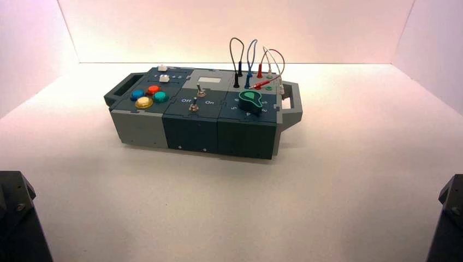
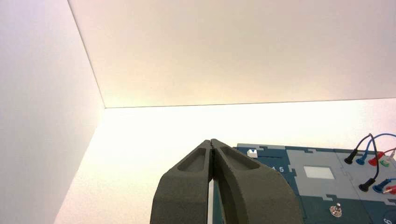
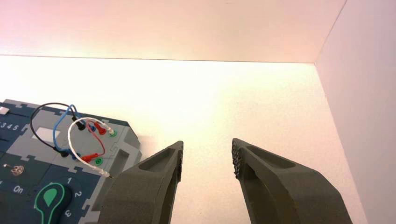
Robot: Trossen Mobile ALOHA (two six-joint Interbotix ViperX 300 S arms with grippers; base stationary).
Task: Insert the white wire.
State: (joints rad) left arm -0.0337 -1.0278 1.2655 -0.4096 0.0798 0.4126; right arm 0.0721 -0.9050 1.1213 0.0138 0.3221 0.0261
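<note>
1. Along the right edge of the box, the white wire is looping over the wire panel. Its far plug is sitting in the far green socket; its near plug is lying loose by the near right corner of that panel, beside the grey handle.
2. Near the bench's right edge, the right gripper is standing wide, with nothing between its fingers, well apart from the wire.
3. Near the bench's left edge, the left gripper is waiting, fingertips together and empty.
4. Step in hand: the right arm is probably starting its approach; the near plug is awaiting pickup.
5. Next move: the right gripper is needing to travel leftward and forward to the box's right edge, then close on the plug's body, not on the loop.
6. Following that, the near green socket is appearing to be the target. Caution: the red plug is crowding that socket, so upright alignment is becoming important before pressing down.
</note>
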